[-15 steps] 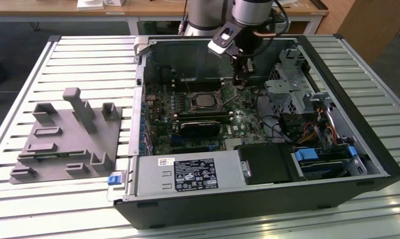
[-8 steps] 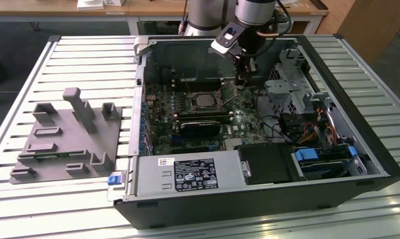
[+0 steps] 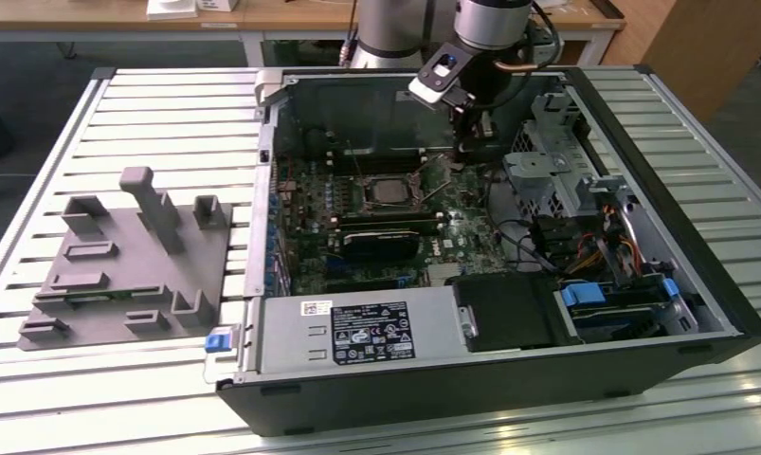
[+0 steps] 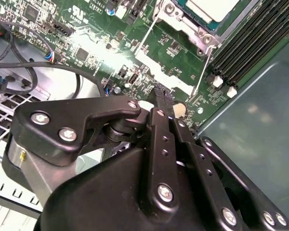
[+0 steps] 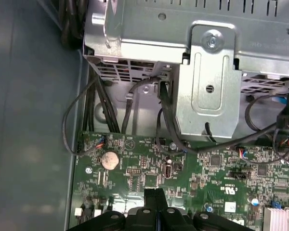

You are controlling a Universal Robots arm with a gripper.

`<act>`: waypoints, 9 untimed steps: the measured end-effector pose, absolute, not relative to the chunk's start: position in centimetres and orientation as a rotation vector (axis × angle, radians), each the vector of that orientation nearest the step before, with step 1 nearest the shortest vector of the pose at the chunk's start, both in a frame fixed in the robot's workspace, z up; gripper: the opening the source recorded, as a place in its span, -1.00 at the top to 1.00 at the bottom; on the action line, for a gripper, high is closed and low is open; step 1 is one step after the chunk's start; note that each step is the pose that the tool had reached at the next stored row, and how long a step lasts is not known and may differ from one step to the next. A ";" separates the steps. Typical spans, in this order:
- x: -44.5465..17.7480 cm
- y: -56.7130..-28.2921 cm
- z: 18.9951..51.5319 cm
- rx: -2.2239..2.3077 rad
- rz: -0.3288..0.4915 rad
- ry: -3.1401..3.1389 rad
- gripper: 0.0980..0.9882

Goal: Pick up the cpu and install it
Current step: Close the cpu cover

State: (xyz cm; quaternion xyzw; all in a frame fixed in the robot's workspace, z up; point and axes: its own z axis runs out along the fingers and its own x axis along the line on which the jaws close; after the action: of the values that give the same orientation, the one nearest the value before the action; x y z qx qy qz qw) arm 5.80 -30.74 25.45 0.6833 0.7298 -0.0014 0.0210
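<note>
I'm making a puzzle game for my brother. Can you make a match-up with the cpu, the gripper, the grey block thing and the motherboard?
Things:
1 cpu
2 gripper
3 grey fixture
4 motherboard

Clues:
A green
B on the slatted table, outside the case
C silvery, in the socket
D black, fingers together

Pairs: 1-C, 2-D, 3-B, 4-A

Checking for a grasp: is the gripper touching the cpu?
Apart. The second wrist view shows bare motherboard between the gripper and the cpu sitting in its socket.
</note>
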 end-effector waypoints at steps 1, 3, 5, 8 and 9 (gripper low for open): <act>5.9 -30.7 25.4 2.119 -0.004 2.262 0.98; 6.0 -30.7 25.2 2.119 -0.005 2.262 0.98; 6.1 -30.7 25.0 2.119 -0.006 2.262 0.98; 6.1 -30.6 24.6 2.120 -0.007 2.263 0.98; 6.1 -30.6 24.4 2.120 -0.008 2.263 0.98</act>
State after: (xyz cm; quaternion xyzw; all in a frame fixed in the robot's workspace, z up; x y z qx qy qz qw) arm 6.09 -30.64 24.44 0.6836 0.7296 -0.0024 0.0202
